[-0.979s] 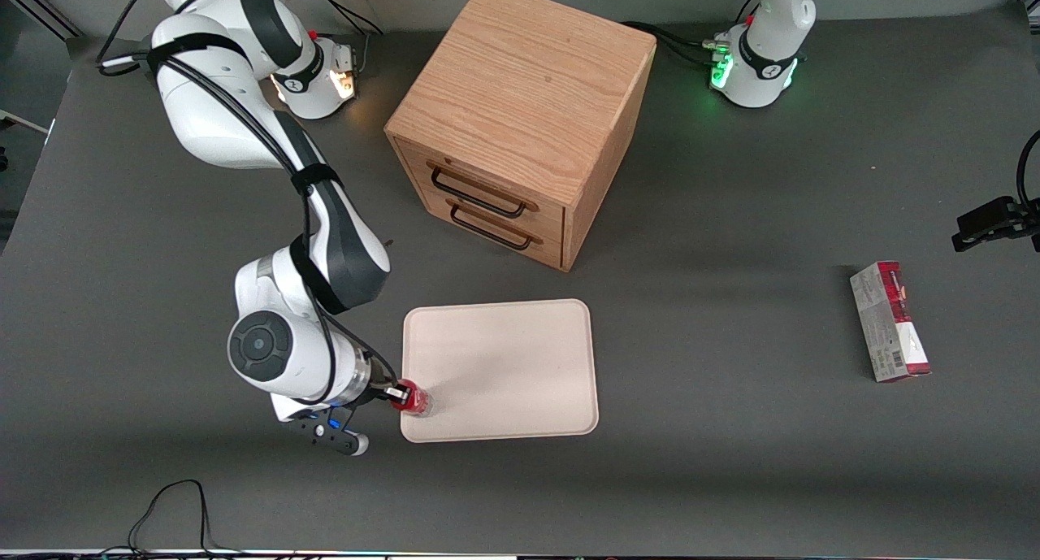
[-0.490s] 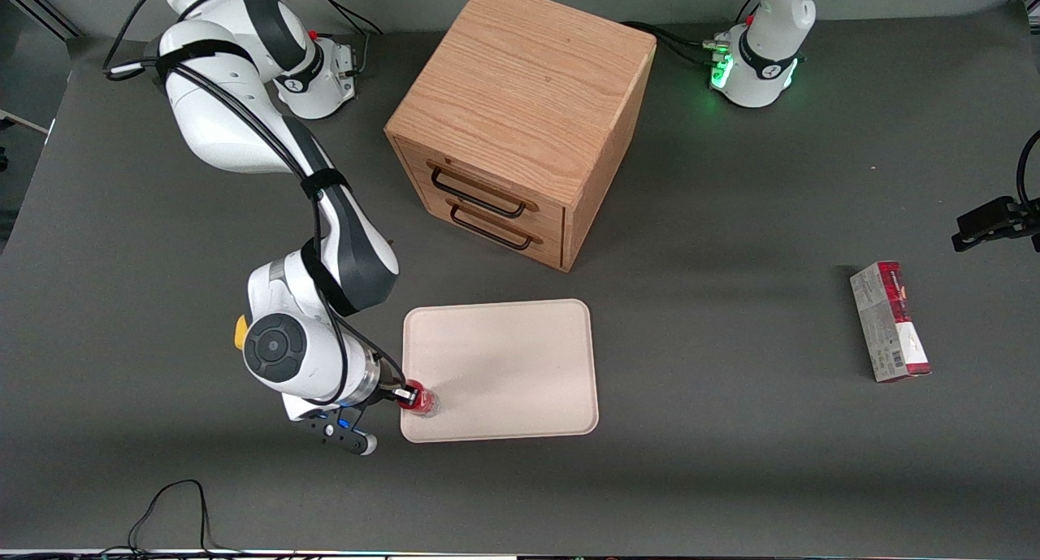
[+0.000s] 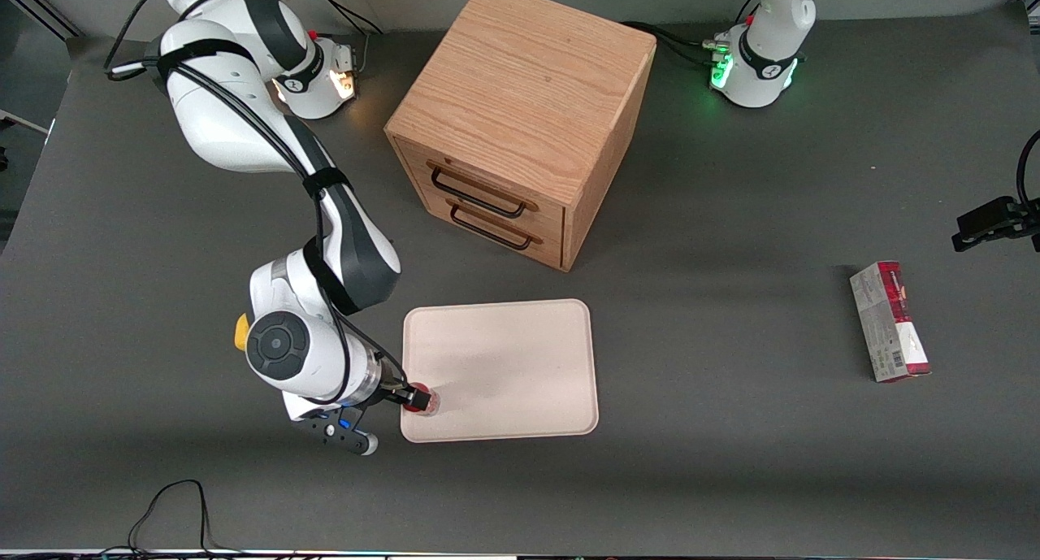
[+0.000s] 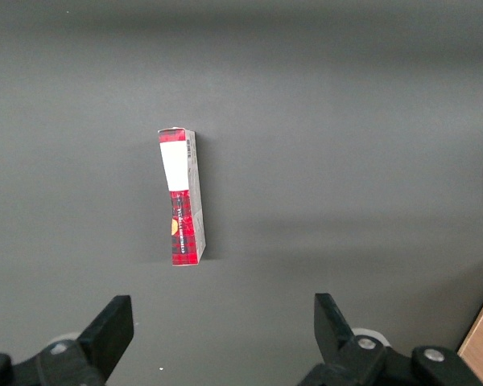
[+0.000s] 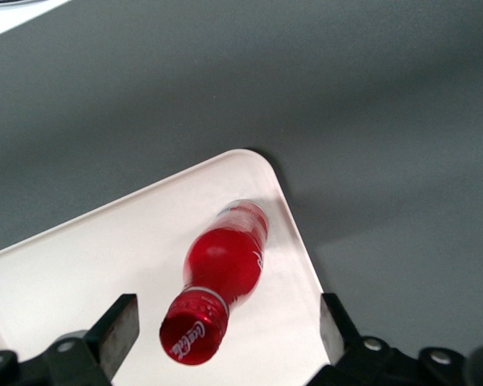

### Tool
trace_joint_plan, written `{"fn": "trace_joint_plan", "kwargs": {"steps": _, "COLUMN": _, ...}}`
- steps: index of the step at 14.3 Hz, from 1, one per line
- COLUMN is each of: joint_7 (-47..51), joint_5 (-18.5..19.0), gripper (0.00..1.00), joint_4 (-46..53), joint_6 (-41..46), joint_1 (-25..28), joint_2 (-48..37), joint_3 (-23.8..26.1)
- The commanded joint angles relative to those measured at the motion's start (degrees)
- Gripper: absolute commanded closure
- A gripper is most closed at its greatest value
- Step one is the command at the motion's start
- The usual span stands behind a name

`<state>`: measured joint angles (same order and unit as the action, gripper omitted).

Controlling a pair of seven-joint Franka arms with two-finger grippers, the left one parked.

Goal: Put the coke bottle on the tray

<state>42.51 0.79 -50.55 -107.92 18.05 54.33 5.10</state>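
The coke bottle (image 3: 422,402), small and red with a red cap, stands on the cream tray (image 3: 508,365) at the tray's corner nearest the front camera, toward the working arm's end. My right gripper (image 3: 418,397) is just above it. In the right wrist view the gripper (image 5: 225,328) is open, its fingers wide apart on either side of the bottle's cap (image 5: 195,338) and not touching it. The bottle (image 5: 225,261) rests on the tray (image 5: 88,265) close to its rounded corner.
A wooden two-drawer box (image 3: 520,121) stands farther from the front camera than the tray. A red-and-white carton (image 3: 890,322) lies toward the parked arm's end of the table, also in the left wrist view (image 4: 183,197). A small yellow object (image 3: 241,332) shows beside my wrist.
My right arm barely moved, staying over the tray's corner. The yellow object came into view beside my wrist.
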Motion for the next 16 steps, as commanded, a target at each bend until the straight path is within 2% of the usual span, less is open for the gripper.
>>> {"fn": "trace_joint_plan", "kwargs": {"steps": 1, "joint_7": 1.08, "joint_5": 1.14, "gripper": 0.00, "joint_4": 1.78, "joint_6": 0.87, "joint_1": 0.40, "joint_2": -0.28, "joint_3": -0.09}}
{"fn": "trace_joint_plan", "kwargs": {"steps": 3, "joint_7": -0.14, "joint_5": 1.05, "gripper": 0.00, "joint_4": 1.69, "joint_6": 3.41, "joint_1": -0.12, "joint_2": -1.86, "joint_3": -0.09}}
{"fn": "trace_joint_plan", "kwargs": {"steps": 6, "joint_7": -8.92, "joint_5": 0.44, "gripper": 0.00, "joint_4": -2.24, "joint_6": 12.28, "joint_1": -1.96, "joint_2": -8.25, "joint_3": -0.17}}
{"fn": "trace_joint_plan", "kwargs": {"steps": 13, "joint_7": -28.08, "joint_5": 0.18, "gripper": 0.00, "joint_4": -40.63, "joint_6": 9.50, "joint_1": -9.96, "joint_2": -39.44, "joint_3": -0.44}}
{"fn": "trace_joint_plan", "kwargs": {"steps": 16, "joint_7": -36.95, "joint_5": -1.13, "gripper": 0.00, "joint_4": -55.05, "joint_6": 6.15, "joint_1": -10.94, "joint_2": -52.71, "joint_3": -4.90}}
